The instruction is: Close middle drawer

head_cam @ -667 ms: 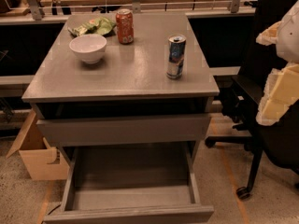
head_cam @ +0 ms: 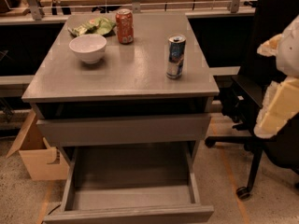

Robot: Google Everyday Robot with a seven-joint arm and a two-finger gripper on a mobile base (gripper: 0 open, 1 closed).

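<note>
The wide, deep grey middle drawer [head_cam: 128,214] with thin side walls stands pulled far out below the front edge of the grey counter [head_cam: 126,76], under a taller grey drawer front [head_cam: 124,129]. The robot's cream-coloured claw [head_cam: 279,108] hangs beyond the counter's right edge, well apart from that drawer and in front of a black office chair [head_cam: 250,85]. It is released, not clenched.
</note>
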